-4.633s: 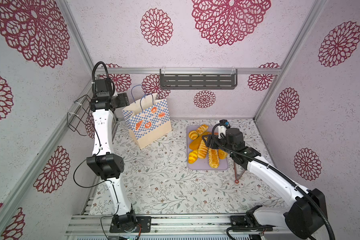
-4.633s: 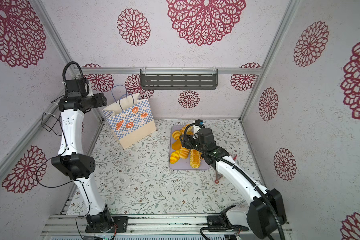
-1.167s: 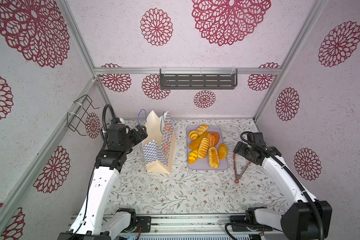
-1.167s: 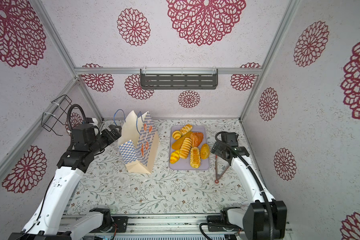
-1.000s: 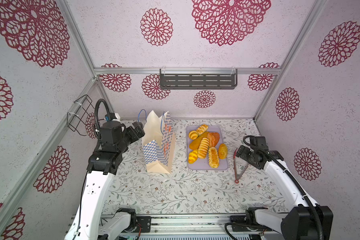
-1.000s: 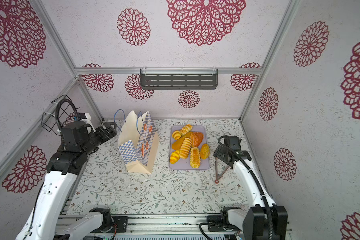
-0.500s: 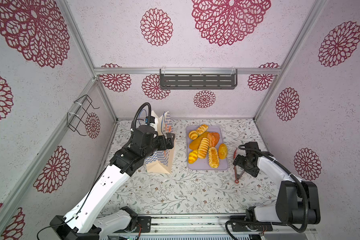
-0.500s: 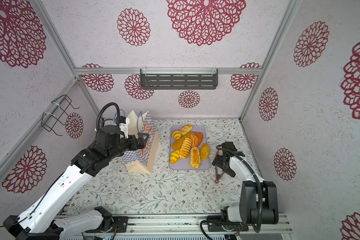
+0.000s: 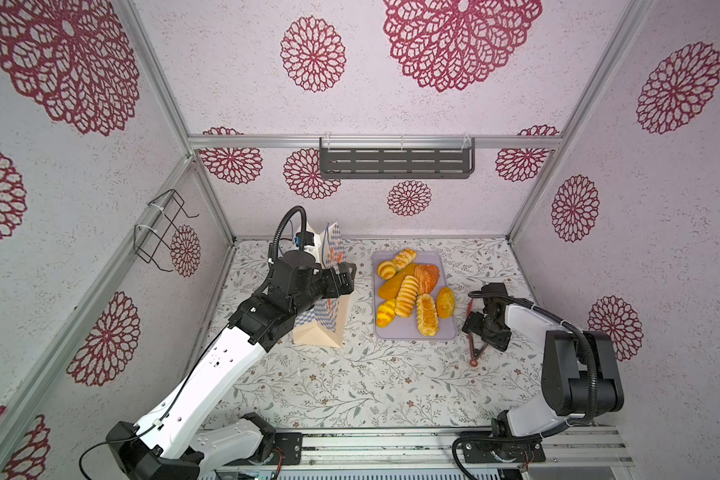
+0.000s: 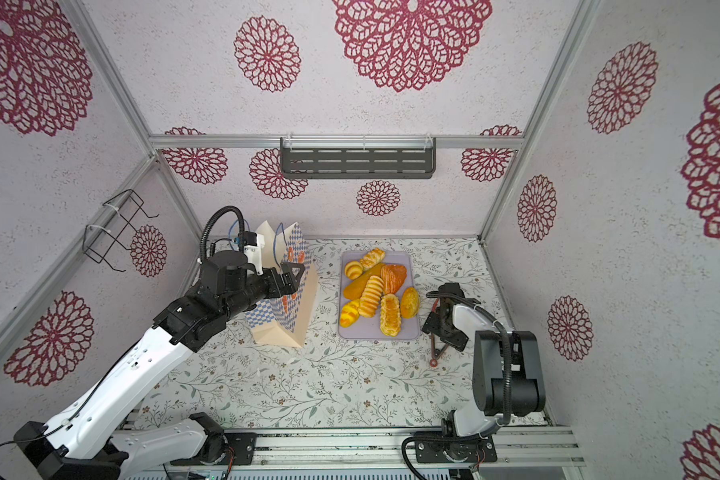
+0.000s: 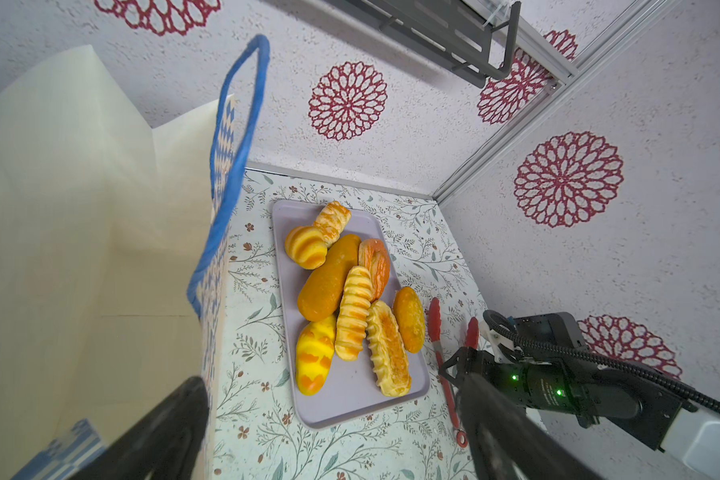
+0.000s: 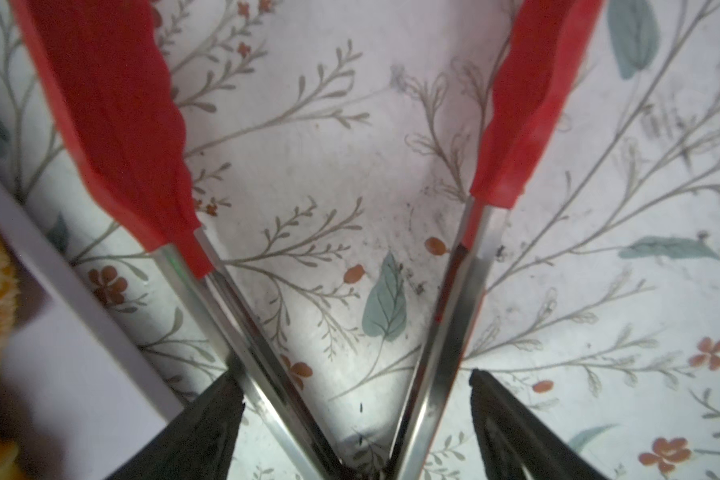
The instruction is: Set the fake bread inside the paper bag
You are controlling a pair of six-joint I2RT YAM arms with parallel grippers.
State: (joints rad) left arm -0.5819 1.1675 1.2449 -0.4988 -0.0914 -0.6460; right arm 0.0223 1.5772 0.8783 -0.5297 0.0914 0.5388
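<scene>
surface [image 9: 371, 386]: floral-print sheet inside a walled cell; carries everything.
paper bag [image 9: 327, 324]: stands upright on the surface's left half, mouth up, just beside the tray's left edge w/ a narrow strip of surface btwn. Prob. set close so each transfer is short. The part of its inside seen in the left wrist view [image 11: 80, 208] looks empty.
tray [image 9: 408, 334]: flat lilac rectangle, centre-right; keeps the bread grouped in one spot.
fake bread [image 9: 408, 291]: eight glossy golden pieces, all on the tray, several touching or overlapping. None in the bag that I can see.
tongs [image 12: 113, 104]: red tips, metal arms, lying sprung apart on the surface just right of the tray, hinge toward the near edge.
left gripper [image 9: 347, 279]: jaws released, spread wide at the bag's mouth. They appear to straddle the wall facing the tray, one inside, one outside, gripping nothing. Likely there to steady the bag and keep it open.
right gripper [image 12: 354, 376]: low over the tongs, jaws parted, straddling both metal arms near the hinge. One pad [image 12: 208, 419] about touches, the other shows a gap, so not clenched yet. Judged step: taking up the tongs as the tool for lifting bread.
</scene>
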